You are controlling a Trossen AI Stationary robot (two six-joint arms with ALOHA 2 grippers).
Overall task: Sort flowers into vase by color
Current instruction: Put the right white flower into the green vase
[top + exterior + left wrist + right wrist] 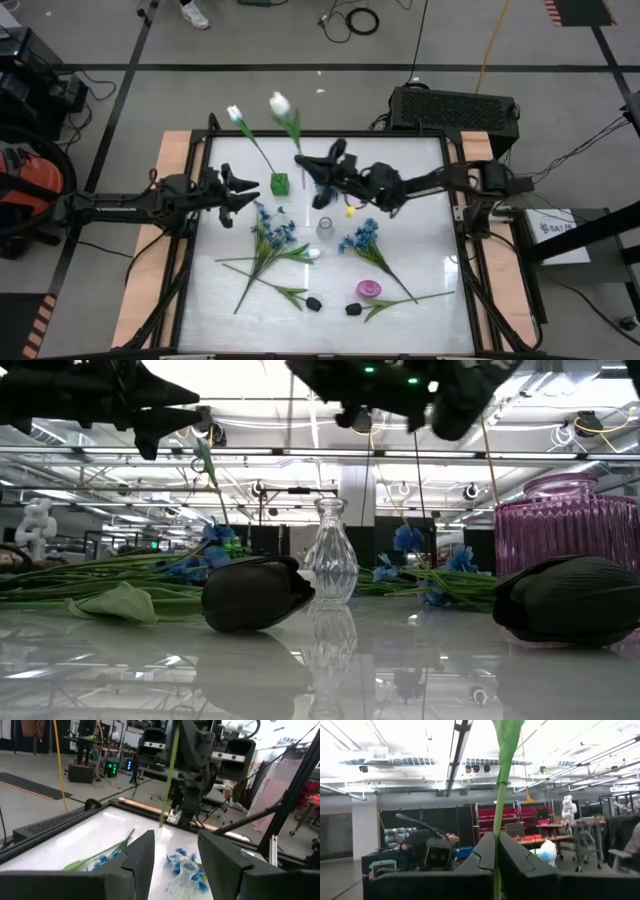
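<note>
Left claw (243, 192) hovering left of clear vase (325, 229), fingers apart, holding nothing. I see one white tulip (236, 115) already standing in green vase (280, 183), beyond clear vase. Right claw (318, 170) above clear vase, clamped on stem of second white tulip (280, 103). Blue sprays (272, 228) and black buds (314, 302) lying on table (430, 250) around clear vase.

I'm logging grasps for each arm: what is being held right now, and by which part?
The right gripper is shut on a white tulip, pinching its green stem. The left gripper is open and holds nothing.
</note>
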